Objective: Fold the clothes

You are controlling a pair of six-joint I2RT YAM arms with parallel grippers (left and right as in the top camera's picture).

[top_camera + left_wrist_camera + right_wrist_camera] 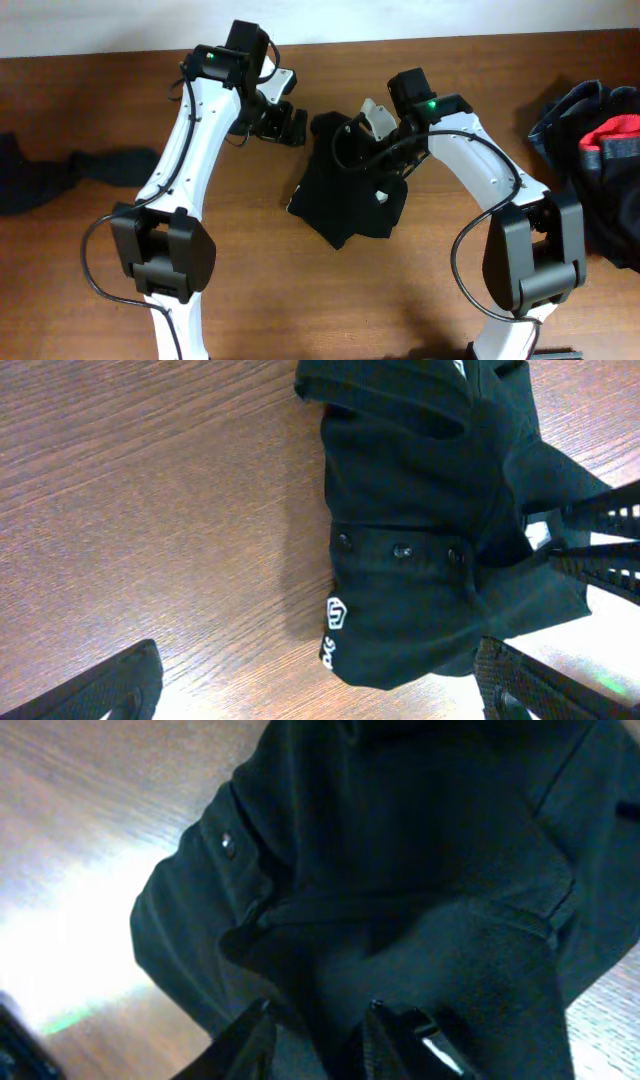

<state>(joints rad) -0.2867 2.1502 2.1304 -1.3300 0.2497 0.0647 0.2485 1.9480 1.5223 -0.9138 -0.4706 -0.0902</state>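
1. Black top (350, 190) lies bunched up in the middle of the worktop (420, 290), between the two arms.
2. Right claw (315, 1045) has its two fingers close together with a fold of the top between them. It looks like it is closing on the cloth near the right side.
3. Left claw (283, 122) is spread wide and holds nothing. It hangs just left of the top.
4. I think the step now is pulling the top out flat. To do it well, the right claw should lift slowly and hold one edge, not a thick bunch. The left claw should take another edge, so both can stretch the cloth smooth before any fold.
5. A small white logo (335, 615) shows on the top, shaped like a little badge. White letters sit just beside it, but they curl over and I cannot read them.
6. A white tag (538, 535) pokes out too, with no words I can read.
7. More clothes wait: a dark garment (60, 170) at the left and a grey-blue and red pile (600, 140) at the right.
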